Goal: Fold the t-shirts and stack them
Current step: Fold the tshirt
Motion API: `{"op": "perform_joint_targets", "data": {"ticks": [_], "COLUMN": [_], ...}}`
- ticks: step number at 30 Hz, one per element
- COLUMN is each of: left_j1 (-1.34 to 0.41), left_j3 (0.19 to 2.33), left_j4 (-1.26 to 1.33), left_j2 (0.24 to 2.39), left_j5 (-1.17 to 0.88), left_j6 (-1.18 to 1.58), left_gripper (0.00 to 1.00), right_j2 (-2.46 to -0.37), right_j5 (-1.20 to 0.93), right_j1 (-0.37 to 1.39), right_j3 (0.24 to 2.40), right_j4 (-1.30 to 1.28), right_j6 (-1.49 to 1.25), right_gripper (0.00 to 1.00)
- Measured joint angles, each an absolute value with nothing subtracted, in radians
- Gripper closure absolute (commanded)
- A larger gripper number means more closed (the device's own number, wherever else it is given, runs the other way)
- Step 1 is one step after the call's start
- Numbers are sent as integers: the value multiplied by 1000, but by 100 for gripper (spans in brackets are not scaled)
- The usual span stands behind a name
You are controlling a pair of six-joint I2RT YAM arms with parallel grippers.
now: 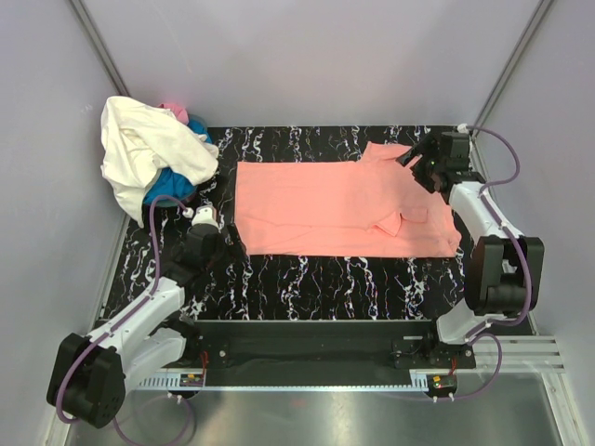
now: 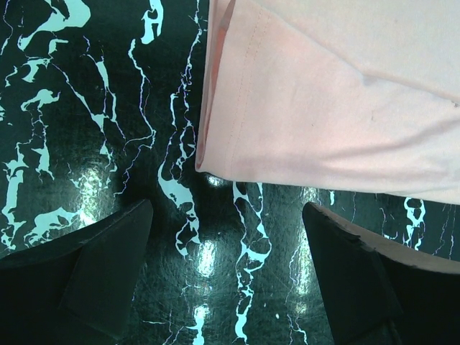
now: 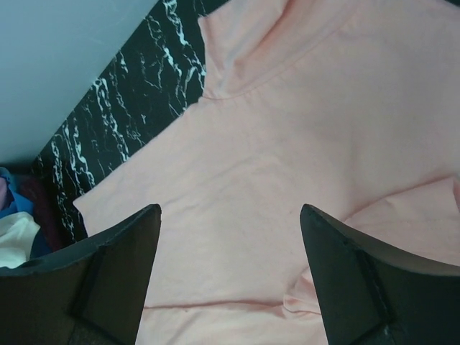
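Observation:
The salmon-pink t-shirt (image 1: 335, 206) lies spread flat on the black marbled table, one sleeve folded onto its body at the near right. Its hem corner shows in the left wrist view (image 2: 316, 108). It fills the right wrist view (image 3: 302, 136). My left gripper (image 1: 206, 223) is open and empty, low over bare table just left of the shirt's near-left corner. My right gripper (image 1: 416, 165) is open and empty, above the shirt's far right part by the sleeve. The cream-white shirt (image 1: 139, 149) lies heaped over the bright blue one (image 1: 172, 181), with a bit of hot pink (image 1: 175, 111) at the back.
The heap sits at the table's far left corner against the grey wall (image 1: 46, 186). The table's marbled top (image 1: 307, 283) shows in front of the shirt. A metal rail with the arm bases (image 1: 307, 358) runs along the near edge.

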State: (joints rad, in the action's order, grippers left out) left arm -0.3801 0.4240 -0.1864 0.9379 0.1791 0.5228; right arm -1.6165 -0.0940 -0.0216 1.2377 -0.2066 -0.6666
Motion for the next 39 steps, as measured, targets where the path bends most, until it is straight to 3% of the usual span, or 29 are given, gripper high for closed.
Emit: {"op": "perform_joint_targets", "data": {"ticks": [14, 28, 39], "left_j1": [-390, -400, -403], "left_j3": [424, 424, 424], "left_j4": [-186, -186, -187], "left_j2": [938, 938, 945], "left_j5": [183, 192, 194], "left_j6": [521, 520, 520], "left_gripper": [8, 8, 8], "right_j2": [-1594, -1718, -1806], "right_j5": [-126, -150, -147], "right_j1": [-21, 12, 99], "right_j3": [951, 965, 1139], "right_j4": [-230, -183, -208], "right_j6": [-657, -655, -657], "right_gripper": [14, 14, 15]}}
